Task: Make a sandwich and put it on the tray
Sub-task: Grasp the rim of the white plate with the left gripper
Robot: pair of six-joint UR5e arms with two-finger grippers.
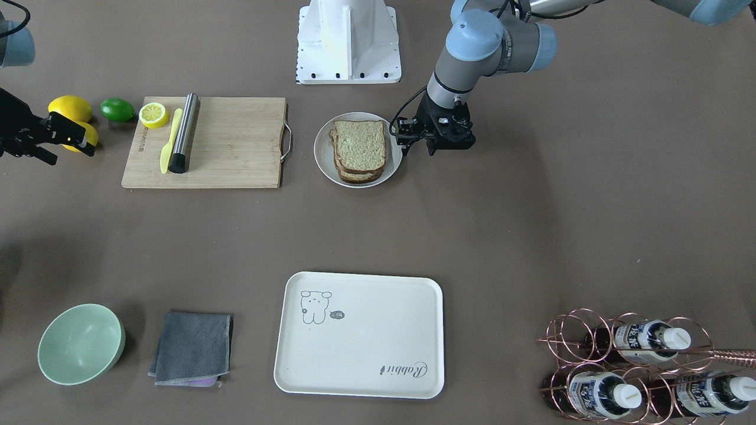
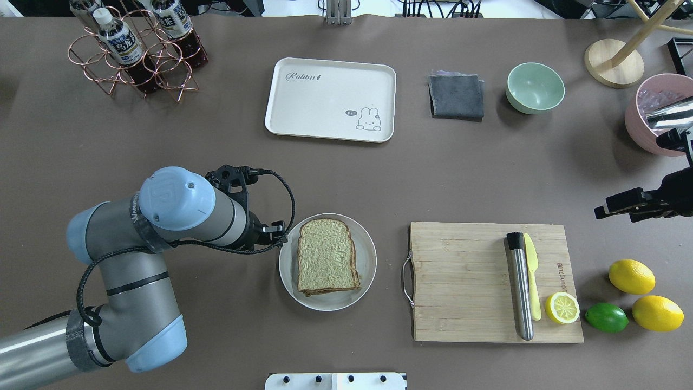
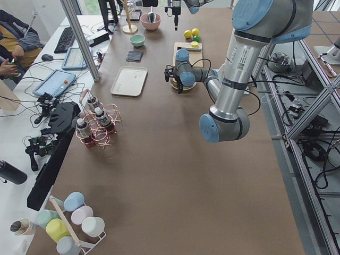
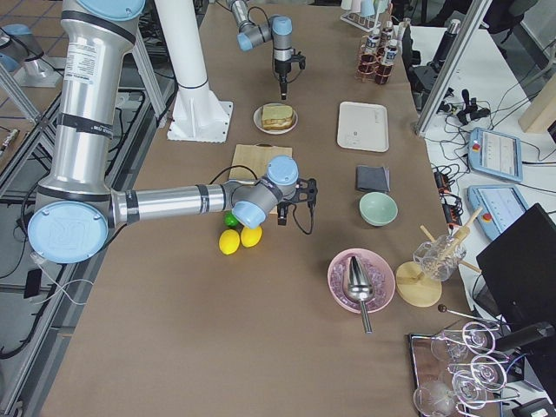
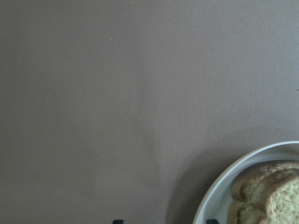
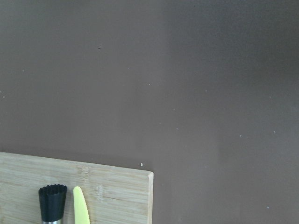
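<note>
Sandwich [image 1: 359, 150] sits stacked on the round white plate [image 1: 322, 158], close to the robot base. I see the top slice square over the lower one, but can't make out any filling from here. Tray [image 1: 360, 360] lies well apart, across the table on the operators' side, with nothing on it.

My left gripper [image 1: 436, 140] hangs just beside the plate rim. In the wrist view two dark tips show apart at the bottom edge, so the jaws look parted and hold nothing. My right gripper [image 1: 56, 141] hovers off by the lemons [image 1: 71, 109]; its jaws stand wide open.

Handling call: it's light and soft, the bread squashes easily, and the loose layers will likely slide if tipped. I'd pinch through the whole stack at the crust edge nearest the left gripper, gently, and carry it level.
</note>
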